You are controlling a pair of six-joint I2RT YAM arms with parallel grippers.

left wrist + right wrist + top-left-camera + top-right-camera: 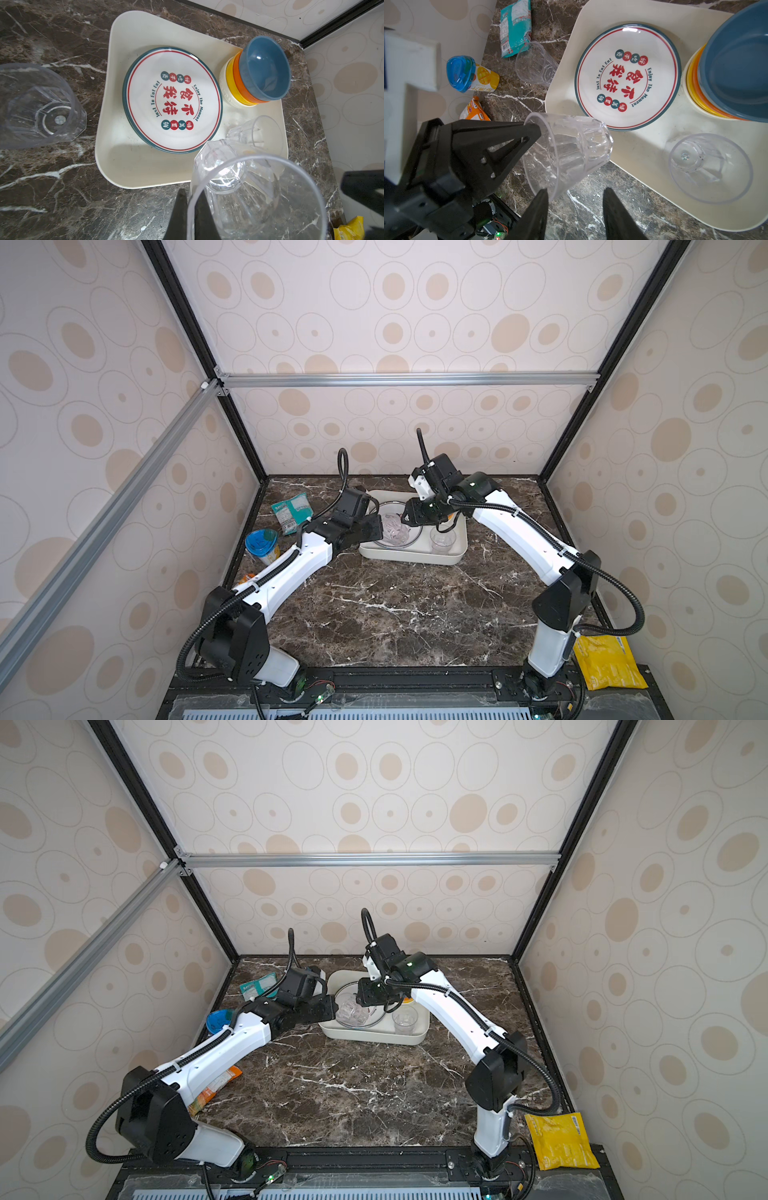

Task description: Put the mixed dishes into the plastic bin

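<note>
The plastic bin [415,558] [124,162] sits at the back middle of the marble table. In it lie a white plate with a dark rim [172,99] [627,76], a stack of bowls with a blue one on top [266,68], and an upright clear cup [257,133] [708,166]. My left gripper [192,199] [380,526] is shut on the rim of a second clear cup [249,197] [571,149], held on its side over the bin's near left edge. My right gripper [576,197] [405,516] is open beside that cup's rim, with nothing between its fingers.
Another clear cup [535,64] [37,106] stands on the table left of the bin. Beyond it lie a teal packet [291,512], a blue-lidded cup [262,545] and an orange packet [216,1088]. A yellow packet [609,662] rests at the front right corner.
</note>
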